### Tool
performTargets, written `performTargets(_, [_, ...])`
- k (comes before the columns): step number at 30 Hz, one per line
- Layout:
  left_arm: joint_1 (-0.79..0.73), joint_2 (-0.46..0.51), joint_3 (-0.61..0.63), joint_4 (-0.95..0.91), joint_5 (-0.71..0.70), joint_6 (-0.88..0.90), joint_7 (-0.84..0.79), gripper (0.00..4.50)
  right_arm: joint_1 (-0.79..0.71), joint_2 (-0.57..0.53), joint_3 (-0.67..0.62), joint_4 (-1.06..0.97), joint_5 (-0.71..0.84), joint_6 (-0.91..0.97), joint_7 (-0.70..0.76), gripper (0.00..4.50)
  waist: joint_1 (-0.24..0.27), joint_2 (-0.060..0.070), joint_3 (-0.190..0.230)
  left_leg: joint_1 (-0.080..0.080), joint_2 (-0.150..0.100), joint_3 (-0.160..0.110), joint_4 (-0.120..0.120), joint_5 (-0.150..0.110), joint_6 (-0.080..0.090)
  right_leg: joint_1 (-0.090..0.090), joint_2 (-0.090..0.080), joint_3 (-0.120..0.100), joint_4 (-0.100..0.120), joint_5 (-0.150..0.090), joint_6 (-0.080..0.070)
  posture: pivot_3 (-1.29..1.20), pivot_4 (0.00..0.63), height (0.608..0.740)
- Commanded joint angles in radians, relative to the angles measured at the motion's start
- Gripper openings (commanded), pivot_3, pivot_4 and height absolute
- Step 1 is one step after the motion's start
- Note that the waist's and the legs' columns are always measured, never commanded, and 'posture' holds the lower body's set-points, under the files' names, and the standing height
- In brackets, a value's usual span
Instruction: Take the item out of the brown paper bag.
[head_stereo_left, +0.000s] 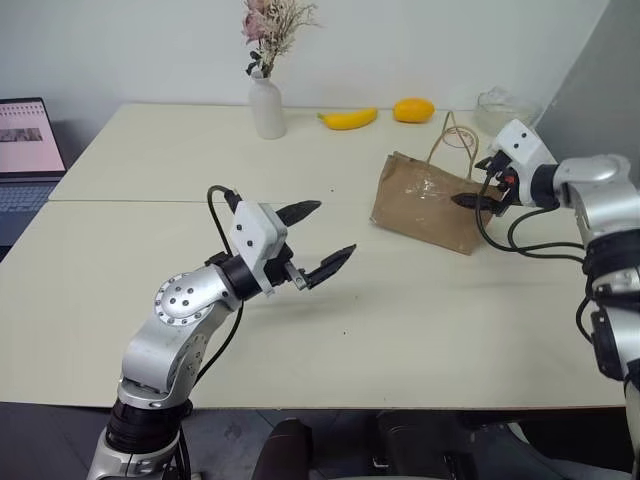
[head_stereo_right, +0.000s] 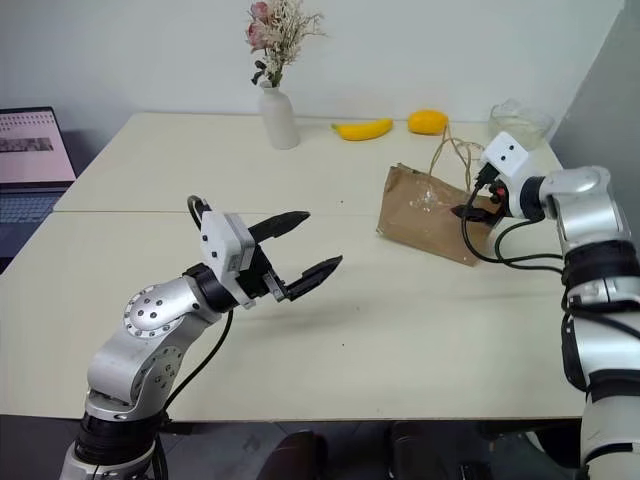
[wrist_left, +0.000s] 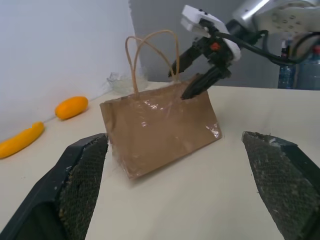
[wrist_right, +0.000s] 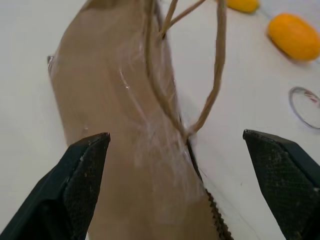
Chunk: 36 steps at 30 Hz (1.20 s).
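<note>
The brown paper bag (head_stereo_left: 425, 205) stands leaning on the right part of the cream table (head_stereo_left: 420, 330), its tan cord handles (head_stereo_left: 455, 135) sticking up. The item is hidden inside it. My right gripper (head_stereo_left: 478, 185) is open at the bag's top right edge, one finger on either side of the rim by the handles (wrist_right: 210, 85). My left gripper (head_stereo_left: 333, 229) hovers open over the middle of the table, pointing at the bag (wrist_left: 160, 130) from well short of it, with nothing between its fingers.
Along the far edge stand a white vase of dried flowers (head_stereo_left: 267, 105), a banana (head_stereo_left: 348, 119), an orange fruit (head_stereo_left: 413, 110) and a clear glass bowl (head_stereo_left: 505, 105). A laptop (head_stereo_left: 25, 150) sits off the table's left side.
</note>
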Motion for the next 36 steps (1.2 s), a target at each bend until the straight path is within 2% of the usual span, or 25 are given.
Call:
performTargets(1, [-0.022, 0.006, 0.006, -0.011, 0.002, -0.023, -0.008, 4.49, -0.119, 0.013, 0.049, 0.164, -0.082, -0.095, 0.062, 4.5, 0.0, 0.0, 0.0, 0.0, 0.0, 0.0, 0.0, 0.0, 0.0, 0.0, 0.0, 0.0, 0.0, 0.0, 0.0, 0.0, 0.15, 0.74])
performTargets(3, [-0.023, 0.007, 0.004, -0.012, 0.003, -0.024, -0.006, 4.49, -0.162, 0.026, 0.081, 0.239, -0.125, -0.137, 0.087, 4.5, 0.0, 0.0, 0.0, 0.0, 0.0, 0.0, 0.0, 0.0, 0.0, 0.0, -0.001, 0.0, -0.001, 0.0, 0.0, 0.0, 0.15, 0.74])
performTargets(6, [-0.007, 0.014, 0.005, -0.027, 0.006, -0.021, -0.004, 4.5, -0.198, 0.045, 0.128, 0.314, -0.189, -0.183, 0.133, 3.88, 0.0, 0.0, 0.0, -0.001, 0.0, 0.0, 0.0, 0.0, 0.0, 0.0, -0.003, 0.0, -0.002, 0.001, -0.001, 0.0, 0.15, 0.74])
performTargets(15, [0.021, 0.036, 0.018, -0.052, -0.032, -0.004, -0.023, 4.5, -0.238, 0.071, 0.105, 0.377, -0.223, -0.224, 0.117, 0.61, 0.0, 0.001, 0.001, -0.001, 0.001, -0.002, 0.0, 0.0, 0.0, 0.0, -0.004, 0.0, -0.001, 0.002, -0.004, 0.0, 0.15, 0.74])
performTargets(17, [0.034, 0.049, 0.025, -0.065, -0.061, -0.006, -0.057, 4.5, -0.242, 0.071, 0.099, 0.378, -0.224, -0.226, 0.118, 0.02, 0.0, 0.001, 0.001, -0.001, 0.001, -0.002, 0.0, 0.0, 0.0, 0.0, -0.004, 0.0, -0.001, 0.002, -0.004, 0.0, 0.15, 0.74])
performTargets(21, [0.043, 0.075, 0.035, -0.072, -0.111, 0.025, -0.082, 4.5, -0.245, 0.069, 0.083, 0.374, -0.219, -0.243, 0.125, 0.02, 0.0, 0.002, 0.001, -0.001, 0.001, -0.001, 0.0, 0.0, 0.0, 0.0, -0.004, 0.0, -0.001, 0.002, -0.004, 0.0, 0.15, 0.74])
performTargets(28, [0.113, 0.102, 0.057, -0.109, -0.107, 0.039, -0.065, 4.5, -0.275, 0.089, 0.052, 0.326, -0.198, -0.313, 0.177, 0.02, -0.006, 0.003, 0.002, -0.001, 0.001, -0.002, 0.0, 0.0, 0.0, -0.001, -0.004, 0.0, -0.001, 0.002, -0.004, 0.0, 0.15, 0.74])
performTargets(36, [0.254, 0.13, 0.151, -0.163, -0.09, 0.045, -0.001, 4.5, -0.316, 0.223, 0.035, 0.313, -0.177, -0.38, 0.153, 0.02, -0.024, 0.004, 0.002, 0.001, 0.002, -0.006, 0.0, 0.0, 0.0, -0.001, -0.003, 0.001, 0.001, 0.002, -0.004, 0.0, 0.15, 0.74])
